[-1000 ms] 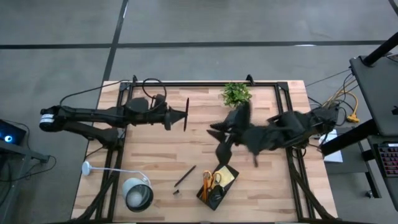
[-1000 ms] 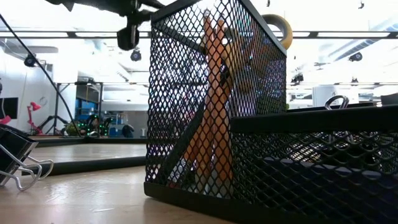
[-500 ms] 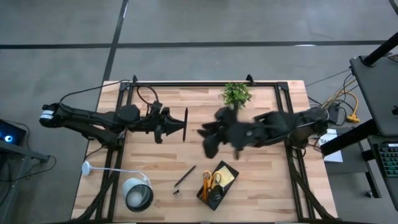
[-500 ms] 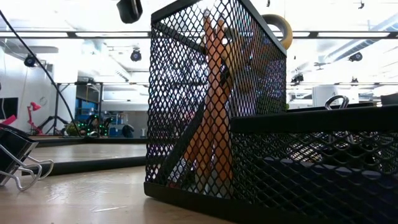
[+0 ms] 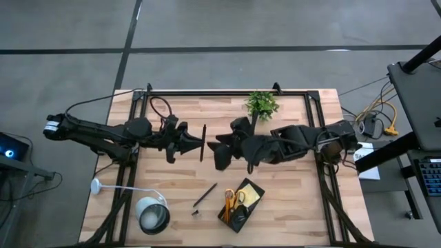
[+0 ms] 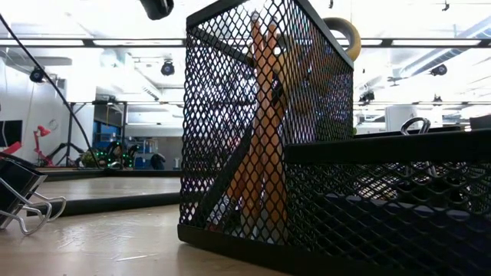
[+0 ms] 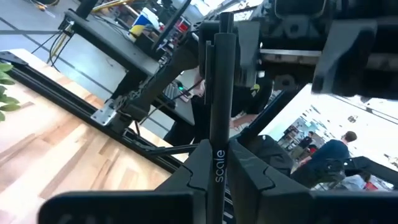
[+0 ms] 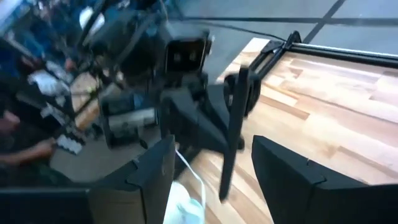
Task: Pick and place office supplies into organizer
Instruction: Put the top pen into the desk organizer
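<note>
My left gripper (image 5: 195, 142) is shut on a black pen (image 5: 203, 142) above the middle of the table. My right gripper (image 5: 215, 146) is open just to the pen's right, its fingers pointing at the pen (image 8: 233, 124) without touching it. The organizer (image 5: 241, 203), a black mesh tray, stands near the near edge with yellow-handled scissors (image 5: 231, 200) and a yellow sticky-note pad (image 5: 251, 195) in it. It fills the low view (image 6: 268, 130). A second black pen (image 5: 204, 195) and a tiny piece (image 5: 195, 213) lie on the table left of it. A binder clip (image 6: 23, 201) lies on the table. My left gripper pinches the black pen near its middle (image 7: 219, 163) between its two fingers (image 7: 249, 177). The fingers come level from the table's left and lie across the pen. The pen is lifted clear, its length running between the table's near and far sides.
A green potted plant (image 5: 261, 104) stands by the far edge, close behind my right arm. A round silver-white lamp (image 5: 153, 215) sits at the near left corner. Bare wood lies between the two arms and the near items.
My right gripper has moved a little toward the table's left, ending beside the held pen, still open. My left gripper has carried the pen a little toward the near edge, still shut on it.
</note>
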Tool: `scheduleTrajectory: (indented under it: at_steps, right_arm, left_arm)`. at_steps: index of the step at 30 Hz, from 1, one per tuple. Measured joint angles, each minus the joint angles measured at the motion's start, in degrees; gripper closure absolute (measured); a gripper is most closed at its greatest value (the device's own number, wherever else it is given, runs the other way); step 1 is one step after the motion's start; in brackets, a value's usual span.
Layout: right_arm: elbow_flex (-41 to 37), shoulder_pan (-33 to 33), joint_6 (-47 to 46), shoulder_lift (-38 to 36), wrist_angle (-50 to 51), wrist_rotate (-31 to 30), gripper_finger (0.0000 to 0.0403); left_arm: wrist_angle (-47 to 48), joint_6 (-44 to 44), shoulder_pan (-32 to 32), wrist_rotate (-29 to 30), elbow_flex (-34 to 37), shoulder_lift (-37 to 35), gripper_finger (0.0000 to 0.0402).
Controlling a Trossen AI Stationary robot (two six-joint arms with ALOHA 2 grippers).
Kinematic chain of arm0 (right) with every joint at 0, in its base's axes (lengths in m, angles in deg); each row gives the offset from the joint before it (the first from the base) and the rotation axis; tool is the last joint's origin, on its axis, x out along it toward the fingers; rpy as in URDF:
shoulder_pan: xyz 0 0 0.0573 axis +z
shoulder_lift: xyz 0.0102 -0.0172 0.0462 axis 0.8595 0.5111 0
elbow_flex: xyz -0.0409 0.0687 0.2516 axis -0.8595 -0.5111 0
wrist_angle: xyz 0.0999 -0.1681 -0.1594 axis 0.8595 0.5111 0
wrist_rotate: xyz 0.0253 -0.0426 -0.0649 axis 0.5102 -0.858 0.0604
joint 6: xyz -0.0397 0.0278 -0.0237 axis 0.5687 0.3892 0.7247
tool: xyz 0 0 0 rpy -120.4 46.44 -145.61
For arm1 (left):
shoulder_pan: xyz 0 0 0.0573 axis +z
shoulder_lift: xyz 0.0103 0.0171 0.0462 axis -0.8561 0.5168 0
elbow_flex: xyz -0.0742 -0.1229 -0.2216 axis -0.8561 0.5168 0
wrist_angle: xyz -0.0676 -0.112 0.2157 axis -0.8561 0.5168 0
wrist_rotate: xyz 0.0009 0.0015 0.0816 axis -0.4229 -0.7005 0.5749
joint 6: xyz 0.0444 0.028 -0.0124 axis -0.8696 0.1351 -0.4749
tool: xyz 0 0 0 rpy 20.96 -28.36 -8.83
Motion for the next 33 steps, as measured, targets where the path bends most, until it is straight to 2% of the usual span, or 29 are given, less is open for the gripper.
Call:
scheduleTrajectory:
  at_steps: [14, 28, 33]
  right_arm:
    - [-0.84, -4.81, -4.94, -0.09, -1.91, 4.13, 0.0199]
    - [-5.97, -5.79, -2.17, 0.11, -10.89, 6.61, 0.0200]
    - [-6.38, -5.92, -1.05, 0.11, -11.31, 6.61, 0.0218]
  left_arm:
    - [-1.50, 1.70, -0.02, -0.82, 0.00, 0.31, 0.0386]
    - [-1.60, 3.11, 0.00, -1.73, 0.02, 0.42, 0.0386]
    - [-1.59, 3.12, 0.00, -2.57, 0.02, 0.44, 0.0386]
